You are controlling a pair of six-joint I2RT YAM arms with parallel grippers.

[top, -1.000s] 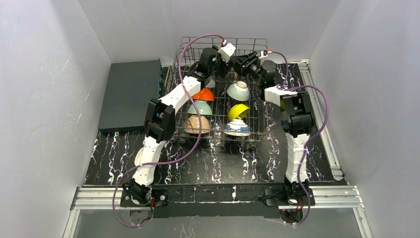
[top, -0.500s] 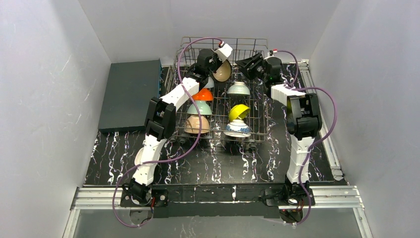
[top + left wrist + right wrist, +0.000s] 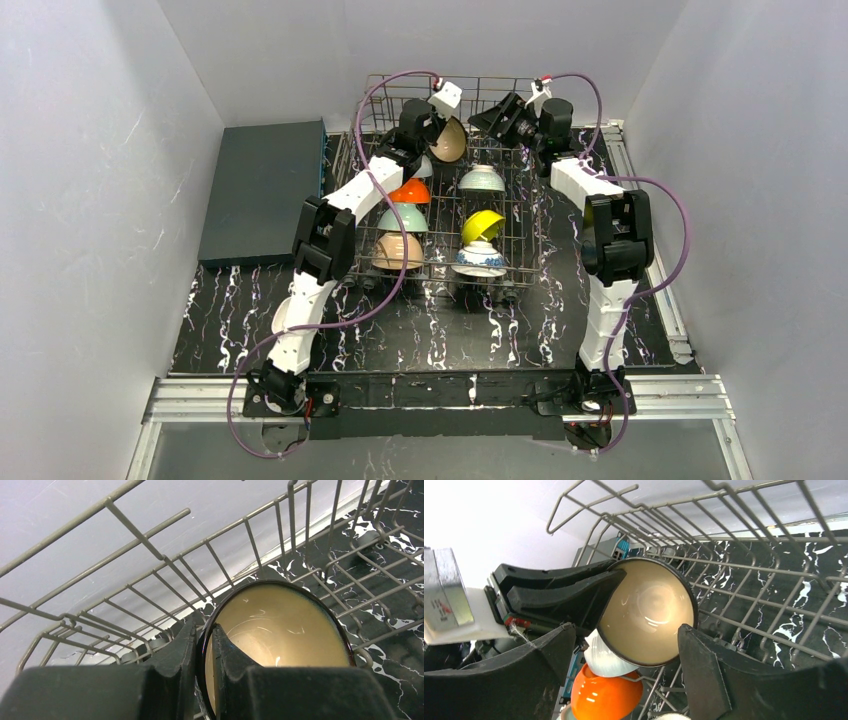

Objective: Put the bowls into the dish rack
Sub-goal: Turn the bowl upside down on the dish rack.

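Left wrist view: the left gripper [image 3: 204, 630] is clenched on the rim of a glossy round tan bowl [image 3: 280, 630] with a dark rim, 1 finger inside the rim and 1 outside. The tan bowl stands on edge, its hollow facing the right gripper [image 3: 626, 630]. It is at the far end of the large silver wire dish rack [image 3: 500, 90], close to the back wall. The right gripper's jaws are spread wide and grasp nothing; from above it hangs just right of the tan bowl, apart from it.

Nearer in the dish rack, 7 more bowls sit in 2 rows among the tines. From far to near, the left row holds a white bowl [image 3: 425, 167], an orange bowl [image 3: 411, 191], a mint green bowl [image 3: 403, 218] and a peach-tan bowl [image 3: 398, 250]. The right row holds a pale green bowl [image 3: 482, 180], a yellow bowl [image 3: 482, 225] and a blue-and-white patterned bowl [image 3: 479, 260].
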